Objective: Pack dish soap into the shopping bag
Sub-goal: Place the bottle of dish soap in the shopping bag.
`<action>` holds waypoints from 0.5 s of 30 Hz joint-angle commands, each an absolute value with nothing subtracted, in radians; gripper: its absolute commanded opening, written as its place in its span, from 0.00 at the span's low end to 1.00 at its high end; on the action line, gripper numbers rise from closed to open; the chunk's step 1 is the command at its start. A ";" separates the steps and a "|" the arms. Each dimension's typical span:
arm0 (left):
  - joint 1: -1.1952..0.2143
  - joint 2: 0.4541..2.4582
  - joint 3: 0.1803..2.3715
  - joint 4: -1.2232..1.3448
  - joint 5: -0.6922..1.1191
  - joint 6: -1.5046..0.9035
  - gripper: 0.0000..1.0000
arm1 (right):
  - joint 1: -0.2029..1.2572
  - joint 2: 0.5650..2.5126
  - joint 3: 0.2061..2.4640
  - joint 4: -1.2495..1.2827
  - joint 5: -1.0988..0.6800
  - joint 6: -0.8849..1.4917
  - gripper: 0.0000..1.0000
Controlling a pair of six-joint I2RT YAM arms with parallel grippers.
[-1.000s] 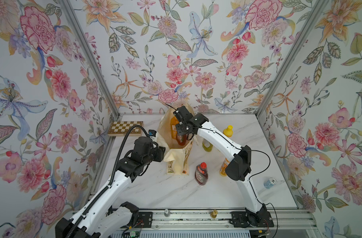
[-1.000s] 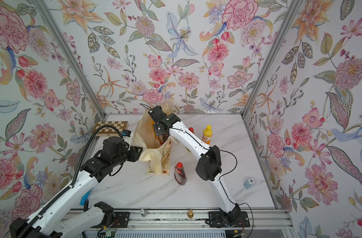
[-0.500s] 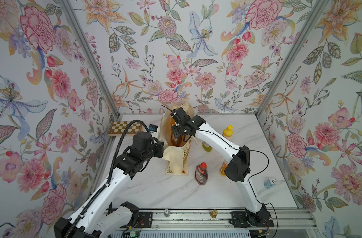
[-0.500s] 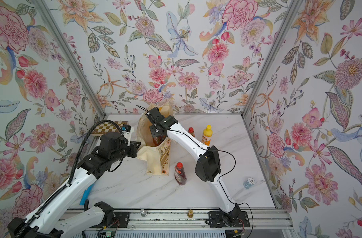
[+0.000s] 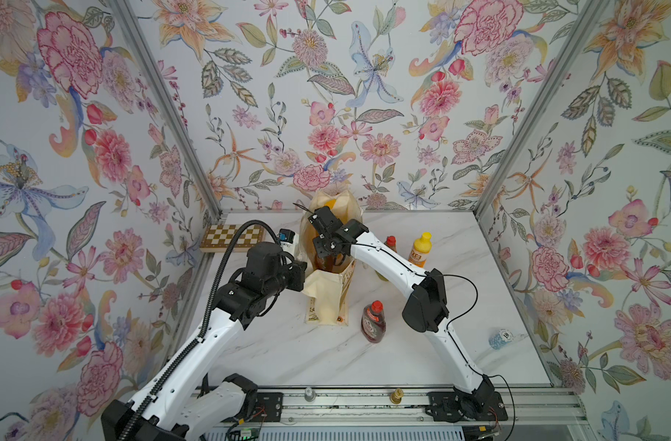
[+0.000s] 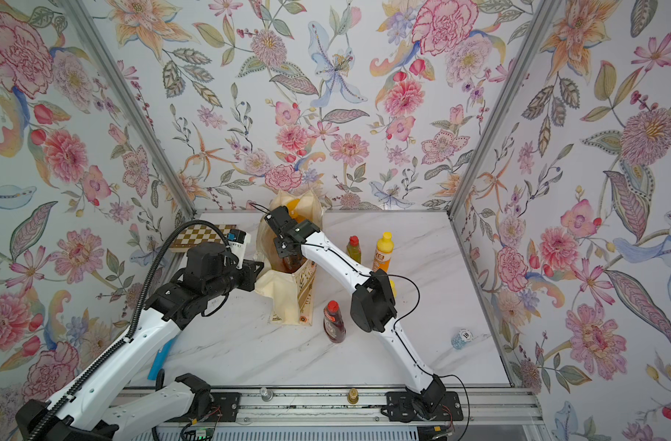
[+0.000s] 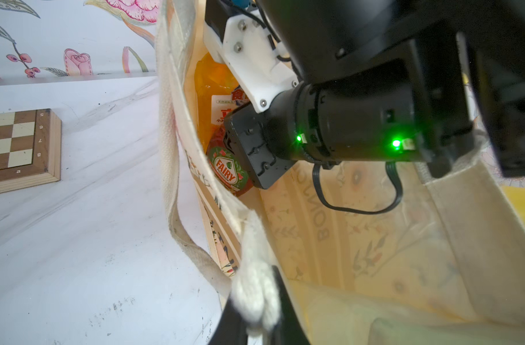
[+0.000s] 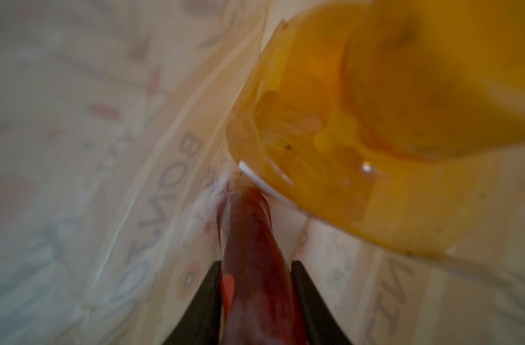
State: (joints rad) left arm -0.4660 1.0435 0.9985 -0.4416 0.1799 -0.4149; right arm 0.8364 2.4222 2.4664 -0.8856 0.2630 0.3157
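Inside the shopping bag (image 7: 389,239), beside the tall orange pump bottle (image 7: 209,89), we hold the dark-red bottle (image 7: 229,171) clamped in our right hand (image 8: 255,268); our left hand (image 7: 255,313) pinches the rope handle (image 7: 255,286). Limp canvas may fold inward if that pinch slips, and slick rounded plastic could topple on release

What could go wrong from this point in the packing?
1. The right tool holds the dark-red bottle beside the orange bottle inside the shopping bag; pulling out might snag the canvas.
2. The left tool pinches the rope handle, so a tug could tip the bag.
3. The right forearm passes near the olive-green bottle and might knock it.
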 commanded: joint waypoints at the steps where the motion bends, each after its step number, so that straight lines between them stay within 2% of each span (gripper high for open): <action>1: -0.476 1.015 1.045 -0.394 0.211 -0.407 0.00 | 0.834 2.423 2.520 -0.787 0.290 0.365 0.00; 15: -0.477 1.007 1.049 -0.395 0.222 -0.424 0.00 | 0.825 2.410 2.512 -0.727 0.304 0.410 0.00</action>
State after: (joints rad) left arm -0.4660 1.0340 0.9989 -0.4431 0.1997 -0.4194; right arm 0.8333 2.4317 2.4752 -0.8753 0.2771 0.3779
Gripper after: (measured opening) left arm 0.120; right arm 0.346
